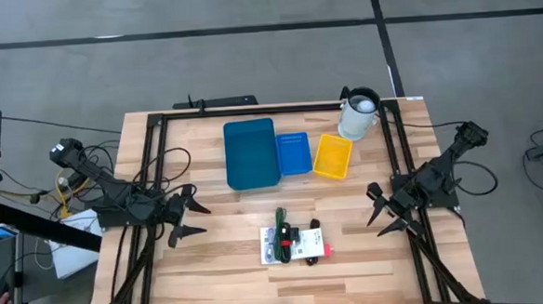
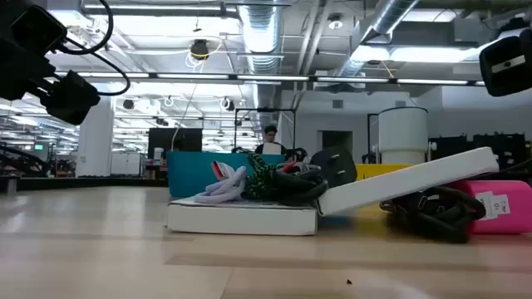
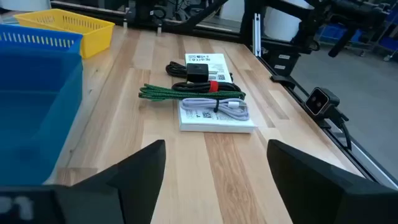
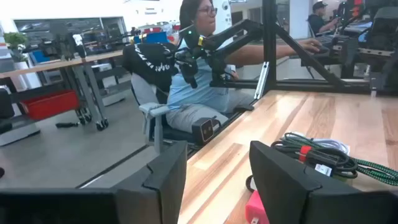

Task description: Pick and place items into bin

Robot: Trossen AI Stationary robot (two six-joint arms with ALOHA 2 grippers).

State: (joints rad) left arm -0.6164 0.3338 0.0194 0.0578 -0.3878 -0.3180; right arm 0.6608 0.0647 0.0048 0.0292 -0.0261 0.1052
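Both arms crouch low at opposite tabletop point(image 1: 222, 266) edges, left gripper point(image 1: 189, 218) and right gripper point(image 1: 383, 210) spread, seemingly empty, flanking the items point(image 1: 295, 242).

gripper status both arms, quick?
Left claw: open, empty, left of the items.
Right claw: open, empty, right of them.

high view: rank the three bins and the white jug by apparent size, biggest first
1. Dark blue bin, clearly the largest.
2. Yellow bin and the smaller blue bin: these look about alike, so I won't rank one over the other.
3. White jug, smallest footprint, though seen from straight above its height doesn't show.
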